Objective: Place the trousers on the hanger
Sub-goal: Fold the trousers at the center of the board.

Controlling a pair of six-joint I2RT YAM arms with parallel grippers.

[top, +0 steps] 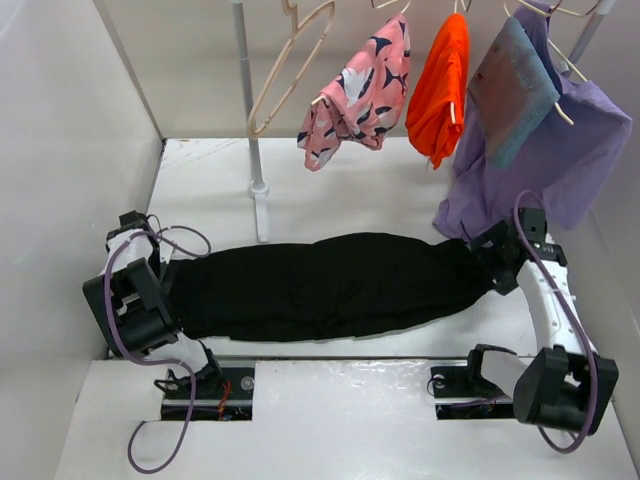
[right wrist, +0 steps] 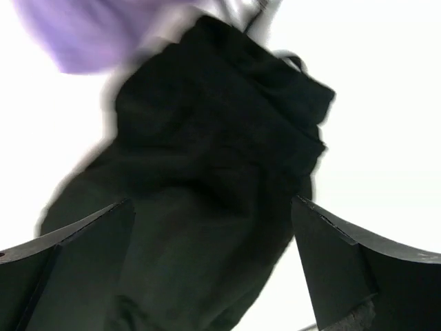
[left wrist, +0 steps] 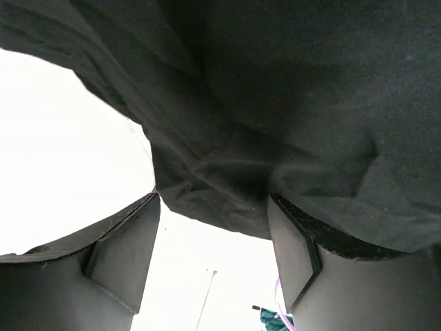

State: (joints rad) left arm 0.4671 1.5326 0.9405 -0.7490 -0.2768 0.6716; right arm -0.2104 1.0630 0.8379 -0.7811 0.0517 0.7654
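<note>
The trousers (top: 330,285) lie flat in a long dark band across the near half of the surface (top: 350,190) in the top view, reaching from its left edge almost to its right edge. The left claw (top: 168,272) sits at their left end and the right claw (top: 490,262) at their right end. The hanger (top: 300,68) hangs bare above the far left part of the surface, beside an upright pole (top: 245,80). To its right hang a pink patterned garment (top: 360,90), an orange garment (top: 440,85) and a purple garment (top: 540,170).

In the left wrist view the left claw (left wrist: 213,200) stands partly apart, with a wrinkled fold of the trousers (left wrist: 275,103) spanning its tips. That fold is not pinched.

In the right wrist view the right claw (right wrist: 210,207) stands wide, nothing pinched. The trousers (right wrist: 220,138) bunch up beyond its fingers, with the purple garment (right wrist: 83,34) blurred behind.
</note>
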